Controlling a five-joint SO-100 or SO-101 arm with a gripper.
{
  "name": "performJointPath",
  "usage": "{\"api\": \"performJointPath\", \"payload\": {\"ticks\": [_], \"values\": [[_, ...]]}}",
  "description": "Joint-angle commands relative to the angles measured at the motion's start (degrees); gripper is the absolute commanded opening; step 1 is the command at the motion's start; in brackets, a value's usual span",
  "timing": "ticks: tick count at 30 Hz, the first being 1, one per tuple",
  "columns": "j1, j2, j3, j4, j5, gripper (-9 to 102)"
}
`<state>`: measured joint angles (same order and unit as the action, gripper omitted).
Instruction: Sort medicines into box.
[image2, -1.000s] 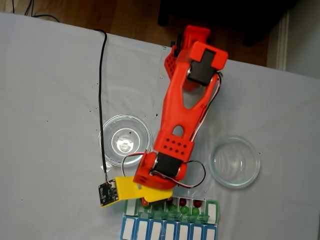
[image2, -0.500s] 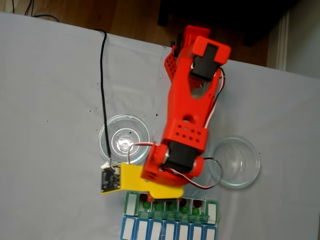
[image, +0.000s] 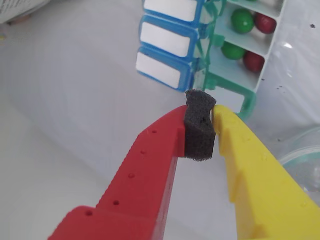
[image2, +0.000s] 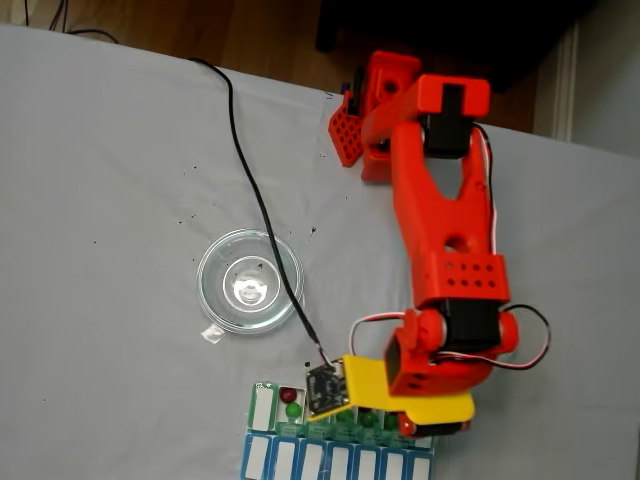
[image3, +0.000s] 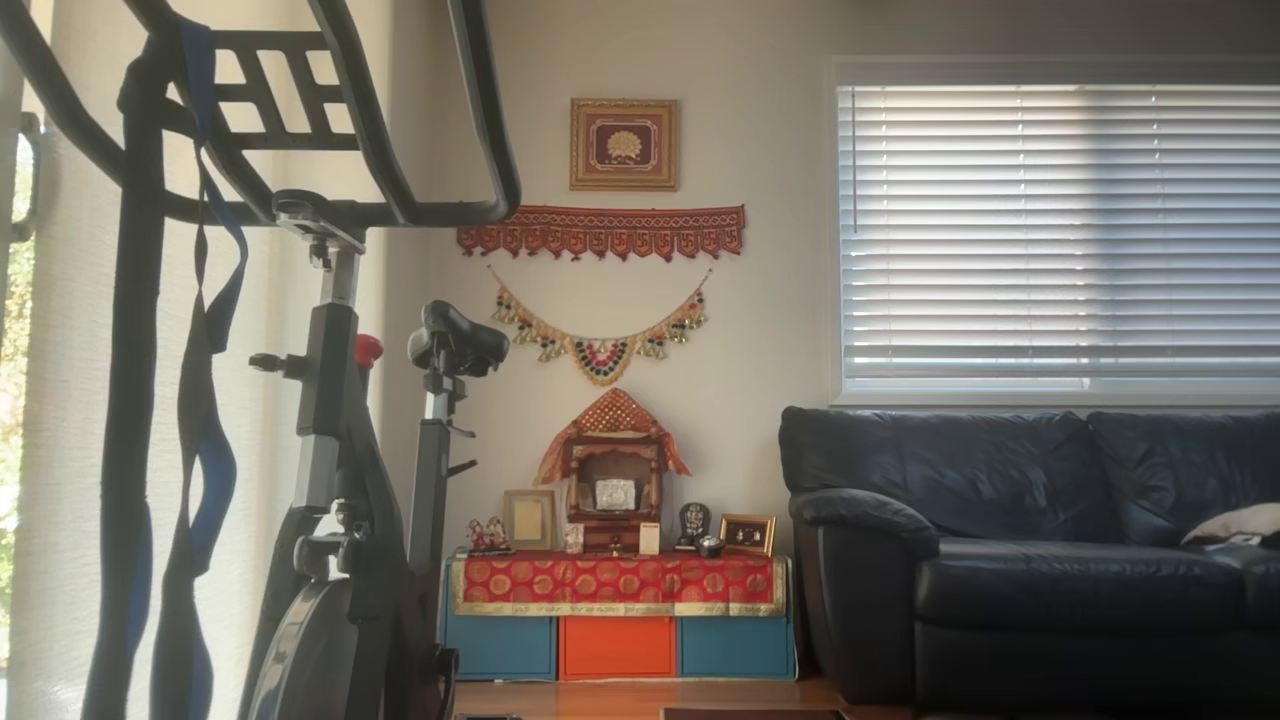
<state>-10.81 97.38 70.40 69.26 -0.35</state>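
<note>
Showing in wrist view: two green medicines (image: 243, 21), two red.

The red arm (image2: 440, 215) is stretched forward and bent down at the wrist. The gripper (image: 200, 131) is held closed, its red and yellow fingers pressed against a black foam pad.

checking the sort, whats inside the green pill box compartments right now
In the wrist view, two open compartments of the green pill box each hold a green ball and a red ball. In the fixed view the arm covers most compartments, so their contents can't be seen.
</note>
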Motion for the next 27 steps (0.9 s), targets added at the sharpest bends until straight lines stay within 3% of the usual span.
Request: {"api": "performJointPath", "payload": {"ticks": [1,8,18,27], "values": [[-2.2,6.0,1.1,-4.4,0.8,1],[-3.2,4.3,2.7,-8.9,1.6,1],[-2.0,-2.1,-4.6,-8.6,0.9,1],[-3.0,-1.4,2.4,-17.1,-1.2,1]]}}
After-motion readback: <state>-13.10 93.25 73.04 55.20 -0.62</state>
